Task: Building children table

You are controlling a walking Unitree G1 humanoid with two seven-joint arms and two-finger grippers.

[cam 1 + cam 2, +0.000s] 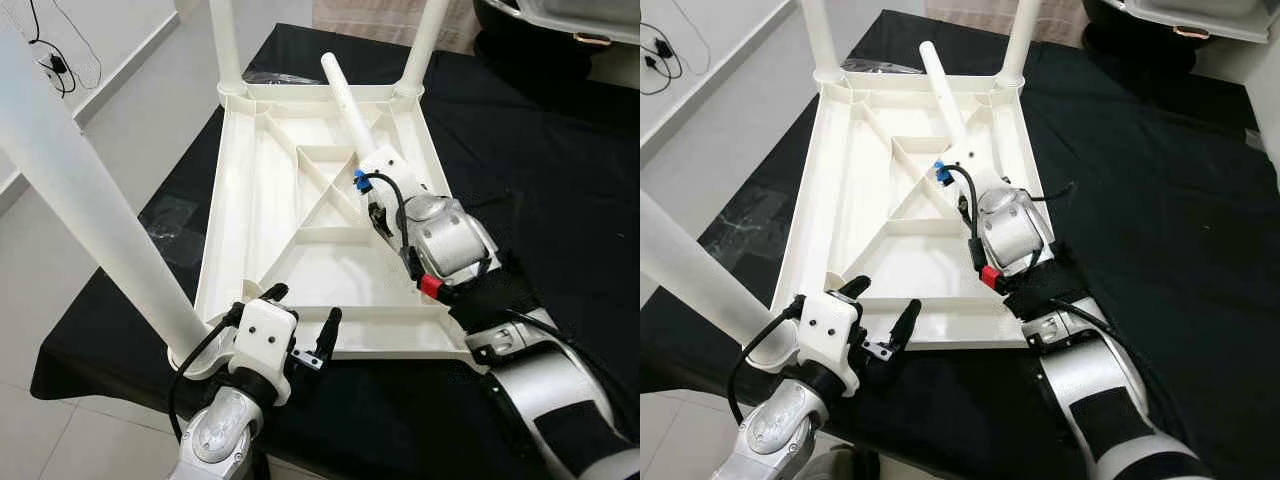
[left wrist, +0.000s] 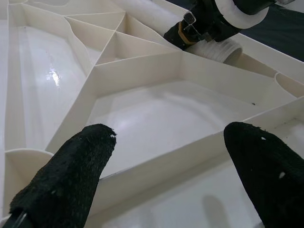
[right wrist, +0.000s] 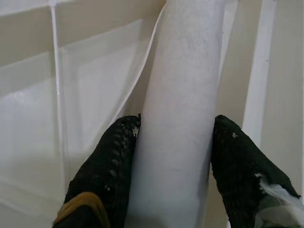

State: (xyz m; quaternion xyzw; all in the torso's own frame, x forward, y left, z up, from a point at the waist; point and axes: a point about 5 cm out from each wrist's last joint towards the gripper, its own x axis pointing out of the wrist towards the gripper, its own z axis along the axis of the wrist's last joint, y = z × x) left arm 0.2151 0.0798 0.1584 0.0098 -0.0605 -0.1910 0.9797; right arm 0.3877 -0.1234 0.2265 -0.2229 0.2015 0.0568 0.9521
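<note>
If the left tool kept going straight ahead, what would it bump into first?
Probably the near rim wall of the upturned white plastic tabletop: the open left tool points right at it, though depth is unclear.

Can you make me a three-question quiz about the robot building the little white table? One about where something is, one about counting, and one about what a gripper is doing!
1. Where does the upside-down tabletop lie?
A. on a black cloth
B. on bare floor tiles
C. on a chair

2. How many legs already stand up in its corners?
A. one
B. three
C. four

3. What is the right gripper doing?
A. hanging open in the air
B. clamping the loose leg
C. holding a cable

Answers:
1 A: the black cloth spreads under the tabletop.
2 B: two far corner legs and one near-left leg are upright.
3 B: in the right wrist view its fingers press both sides of the loose leg.
</note>
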